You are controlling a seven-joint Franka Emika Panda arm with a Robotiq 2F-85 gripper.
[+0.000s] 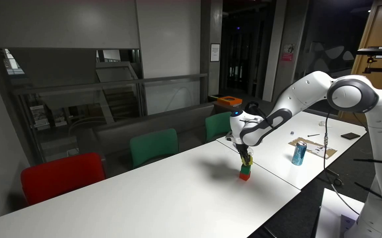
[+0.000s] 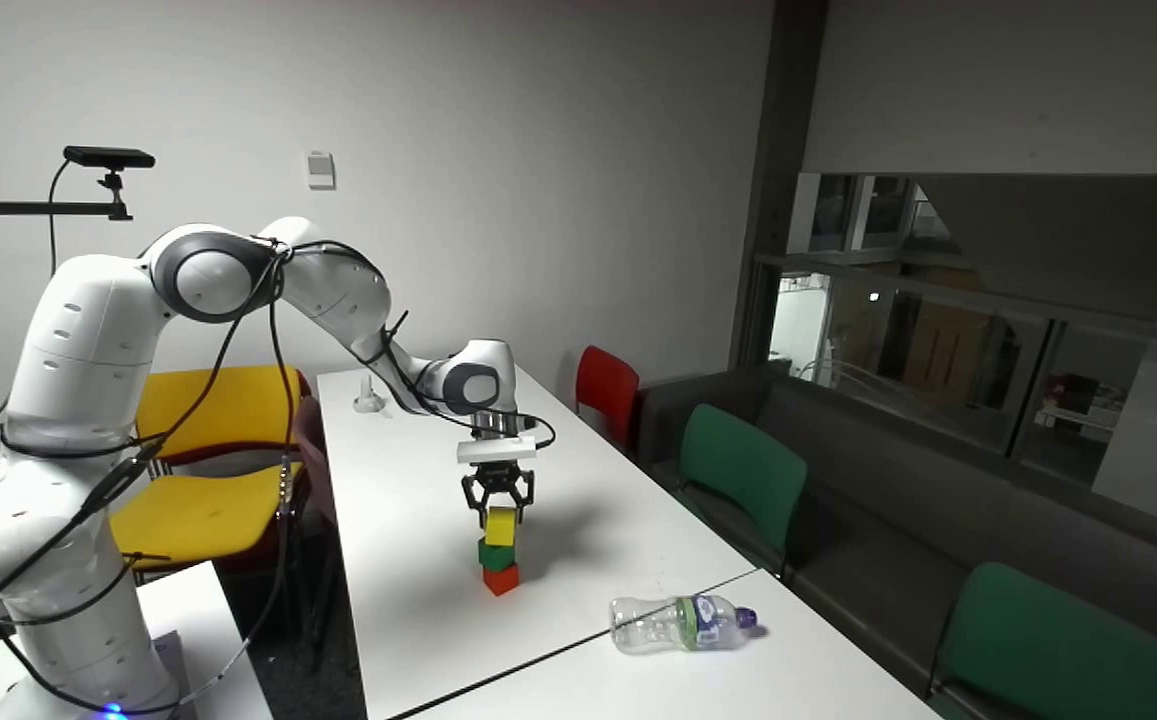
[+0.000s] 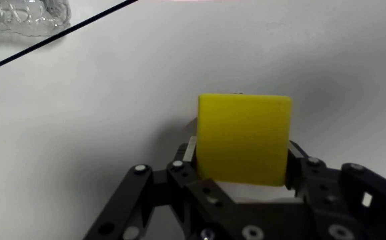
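Note:
A yellow block (image 3: pixel 243 140) fills the space between the two fingers of my gripper (image 3: pixel 241 151), which press its left and right sides in the wrist view. Right below it, in an exterior view, a green block (image 2: pixel 495 556) rests on a red block (image 2: pixel 501 579), turned at an angle to the yellow one. The same stack shows in an exterior view, with the green block (image 1: pixel 245 169) over the red block (image 1: pixel 244 176). Whether the yellow block touches the green one is hard to tell. From the wrist, the yellow block hides the lower blocks.
A clear plastic bottle (image 2: pixel 683 623) lies on its side by the dark seam between the white tables (image 1: pixel 151 198). Beyond that seam stand a blue can (image 1: pixel 299 153) and a piece of cardboard (image 1: pixel 329 153). Green chairs (image 1: pixel 154 145) and a red chair (image 1: pixel 63 177) line the far edge.

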